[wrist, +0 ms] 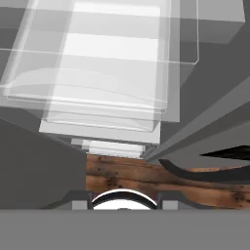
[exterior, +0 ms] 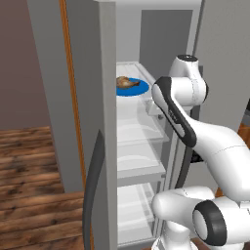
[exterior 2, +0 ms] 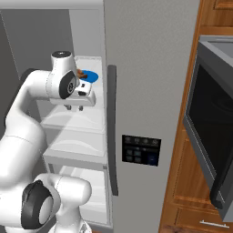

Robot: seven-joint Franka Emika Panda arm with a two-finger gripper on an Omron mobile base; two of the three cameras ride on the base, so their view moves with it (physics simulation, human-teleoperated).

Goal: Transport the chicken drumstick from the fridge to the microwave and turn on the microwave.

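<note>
The chicken drumstick (exterior: 126, 81) lies on a round blue plate (exterior: 135, 89) on the upper shelf of the open fridge (exterior: 141, 39). In the right base view the drumstick (exterior 2: 81, 73) peeks out behind the arm's wrist. My gripper (exterior 2: 75, 108) hangs just in front of and below the plate, fingers pointing down over the shelf beneath, open with nothing between them. The microwave (exterior 2: 210, 113) is built into the wooden cabinets at the right, its dark-glass door swung out.
The left fridge door (exterior: 100, 122) with its curved dark handle (exterior: 93, 190) stands open close to the arm. The right fridge door (exterior 2: 150, 82) carries a black panel (exterior 2: 141, 150). White translucent shelves (wrist: 97, 73) lie under the hand, wooden floor (wrist: 141, 173) below.
</note>
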